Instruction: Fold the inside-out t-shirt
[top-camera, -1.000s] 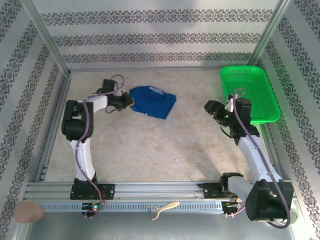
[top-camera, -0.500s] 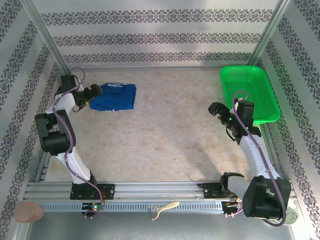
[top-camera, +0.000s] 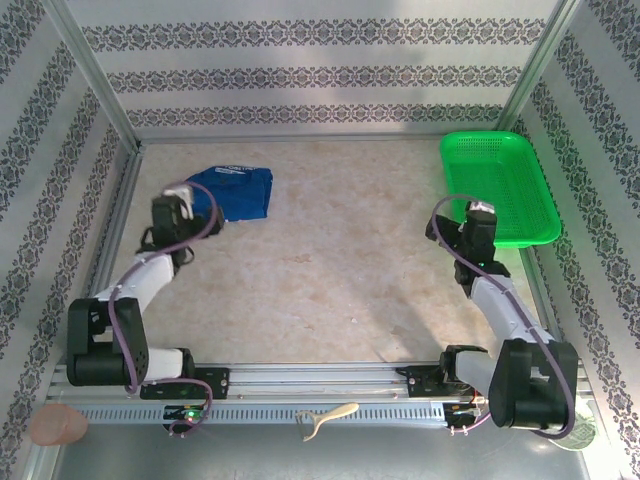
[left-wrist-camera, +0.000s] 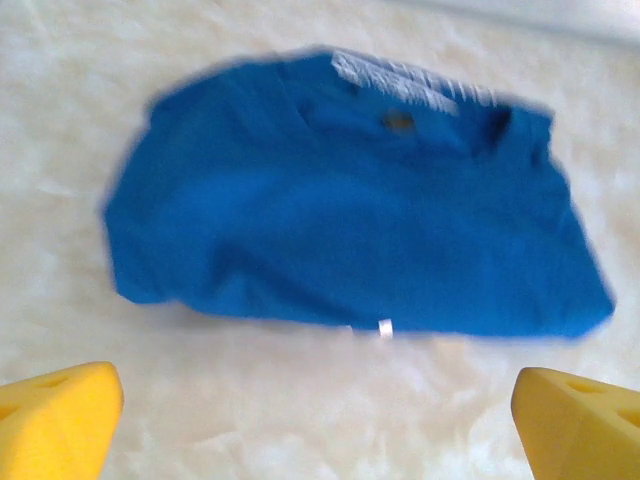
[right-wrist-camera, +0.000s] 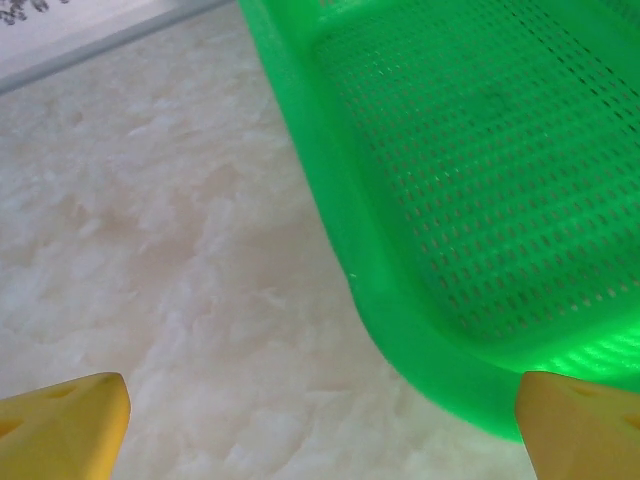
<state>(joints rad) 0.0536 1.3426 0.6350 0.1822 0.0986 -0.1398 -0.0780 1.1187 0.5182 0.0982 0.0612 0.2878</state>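
Observation:
The inside-out t-shirt lies as a compact royal blue bundle at the far left of the table. In the left wrist view the t-shirt has a white print along its far edge and a small white tag at its near edge. My left gripper is just short of the bundle's near-left side. The left gripper is open, its yellow fingertips apart over bare table, touching no cloth. My right gripper is open over the table beside the basket, holding nothing.
A green plastic mesh basket stands at the far right; its near-left corner is just ahead of the right fingertips. Patterned walls and metal posts ring the table. The arm bases sit on the rail along the near edge.
The shirt was dragged from the far centre to the far left and let go. My left gripper opened and drew back toward the near side. My right gripper opened wider, shifting toward the basket.

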